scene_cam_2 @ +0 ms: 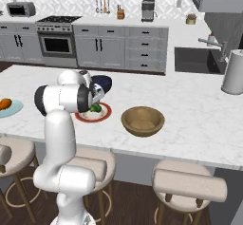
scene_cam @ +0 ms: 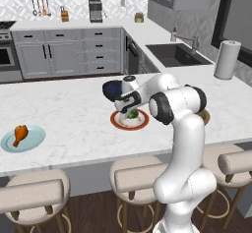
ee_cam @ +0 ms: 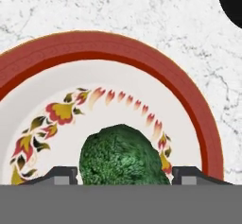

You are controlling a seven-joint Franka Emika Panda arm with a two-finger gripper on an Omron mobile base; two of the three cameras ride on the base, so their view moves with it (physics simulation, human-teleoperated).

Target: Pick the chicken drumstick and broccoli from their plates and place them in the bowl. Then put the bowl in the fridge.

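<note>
Now fingers [ee_cam: 65, 175] flank the broccoli [ee_cam: 124, 156], parted, contact unclear.

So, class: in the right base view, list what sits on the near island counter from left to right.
Chicken drumstick on the teal plate → broccoli on the red-rimmed plate → wooden bowl → paper towel roll.

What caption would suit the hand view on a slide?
Gripper straddling the bright green broccoli floret on the white, red-rimmed plate, marble counter beyond.
</note>
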